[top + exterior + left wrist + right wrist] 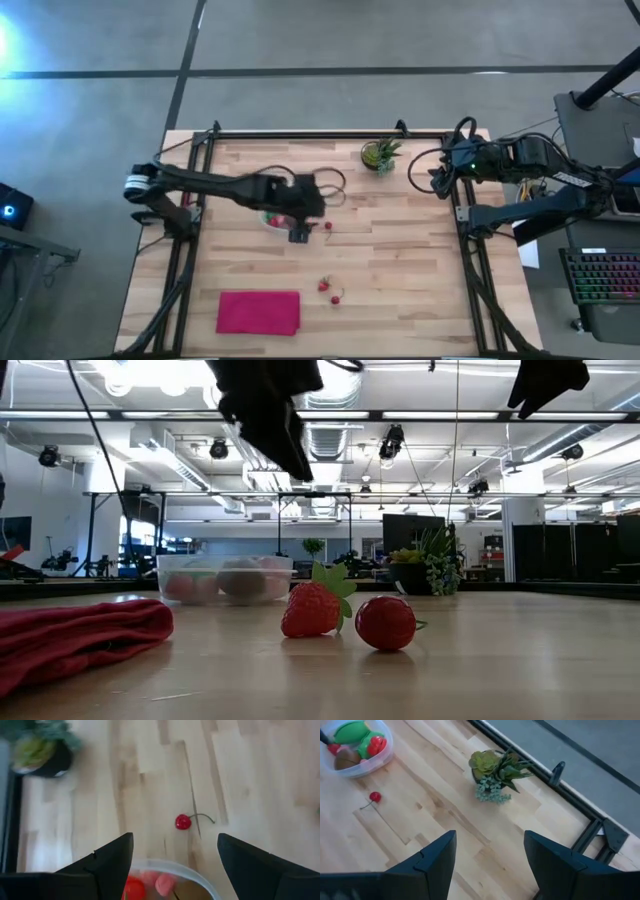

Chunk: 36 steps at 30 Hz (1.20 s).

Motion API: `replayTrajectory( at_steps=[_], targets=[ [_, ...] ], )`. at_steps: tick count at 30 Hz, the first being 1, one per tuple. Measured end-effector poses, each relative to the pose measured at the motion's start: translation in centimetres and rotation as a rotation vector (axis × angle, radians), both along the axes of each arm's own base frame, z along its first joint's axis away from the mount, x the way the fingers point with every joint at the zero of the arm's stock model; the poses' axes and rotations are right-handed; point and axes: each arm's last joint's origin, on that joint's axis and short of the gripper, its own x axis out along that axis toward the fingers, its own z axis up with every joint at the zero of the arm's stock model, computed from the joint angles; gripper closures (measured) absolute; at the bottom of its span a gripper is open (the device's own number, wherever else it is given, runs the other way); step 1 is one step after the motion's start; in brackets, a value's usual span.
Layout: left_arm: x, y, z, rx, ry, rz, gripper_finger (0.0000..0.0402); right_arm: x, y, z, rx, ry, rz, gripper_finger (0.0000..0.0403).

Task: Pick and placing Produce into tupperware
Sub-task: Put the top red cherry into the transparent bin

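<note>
Butcher-block planks of pale wood make up the table (400,260), framed by black metal rails and standing on a grey concrete floor crossed by dark lines. Taking the table's centre as the dial in the high view, the small clear plastic tupperware (357,767) sits at about ten o'clock, mostly hidden under the left gripper (298,232), which hangs well above it with its claw spread wide and empty. Inside the container lie a green oblong piece (351,730), a brown kiwi-like lump (346,759) and red pieces. One small red cherry with a thin stem (183,822) lies on the wood just beside the container, at about eleven o'clock. A red toy strawberry (312,609) and a round red cherry (386,623) rest close together at six o'clock. The flat magenta rectangular cloth (259,311) lies at seven o'clock, and the spiky green potted plant (380,154) stands at one o'clock near the far rail. The right gripper (489,852) waits past the plant at two o'clock, claw wide and empty. Beyond the table, the low view shows a large hall with ceiling ducts and strip lights.
</note>
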Motion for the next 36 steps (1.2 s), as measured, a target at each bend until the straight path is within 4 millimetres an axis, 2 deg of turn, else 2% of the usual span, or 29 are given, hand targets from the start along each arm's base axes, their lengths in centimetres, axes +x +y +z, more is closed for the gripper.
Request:
replayTrajectory(
  at_steps=[10,16,20,36],
  targets=[
    [4.5,-0.2,-5.4,0.089,0.145,-0.224,0.013,0.0,0.1,0.0,0.035,-0.012,-0.009,0.0177],
    [6.1,-0.1,-7.2,0.13,0.186,-0.292,0.0163,0.0,0.1,-0.2,0.047,-0.017,-0.025,0.0177],
    [6.9,0.7,-8.6,0.128,0.195,-0.279,0.0181,0.1,0.1,-0.4,0.052,-0.011,-0.032,0.0177],
    [7.0,2.7,-9.3,0.017,0.196,-0.29,0.019,0.4,0.0,-1.8,0.064,0.034,-0.043,0.0177]
  ],
)
